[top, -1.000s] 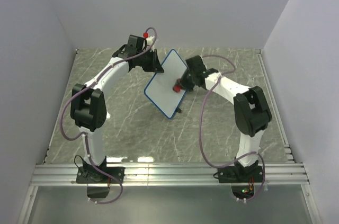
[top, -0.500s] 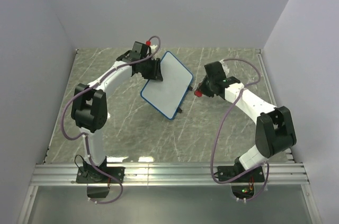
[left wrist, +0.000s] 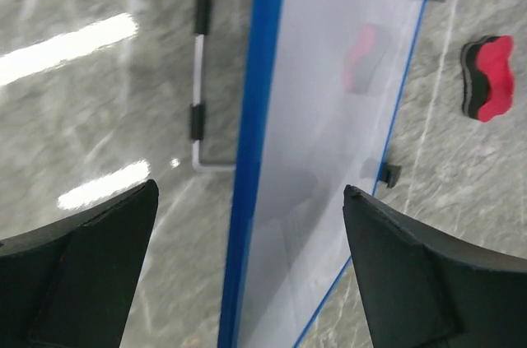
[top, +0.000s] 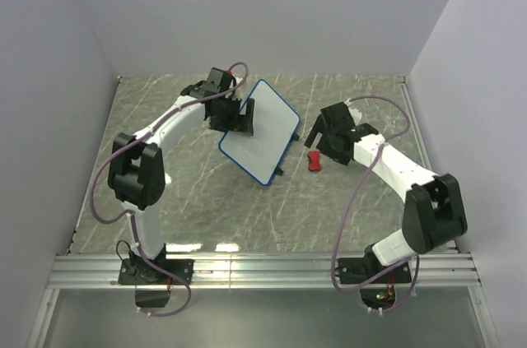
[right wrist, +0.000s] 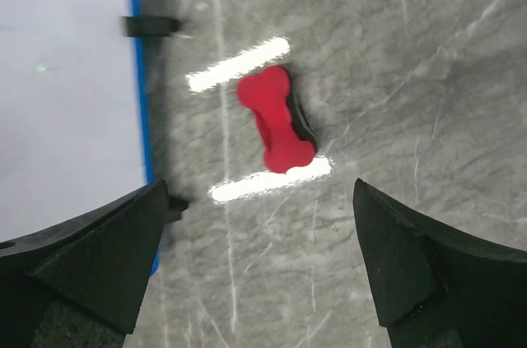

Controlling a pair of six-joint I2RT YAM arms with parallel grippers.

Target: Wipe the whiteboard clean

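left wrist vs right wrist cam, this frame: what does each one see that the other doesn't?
Only left wrist: the open left gripper straddling the blue rim of the whiteboard, a thin wire frame beside that rim, and a pink reflection of the eraser on the board face.
Only right wrist: the open right gripper, holding nothing, with the eraser's full bone shape framed between its fingers.
Both: whiteboard, red eraser lying on the marble table.

My right gripper (right wrist: 259, 192) has come off the whiteboard (top: 262, 134) and swung out to the right, and its jaws are spread now. The red eraser (right wrist: 276, 120) it was pressing on the board a second ago now lies loose on the table (top: 206, 200), just beside the board's tabbed edge.
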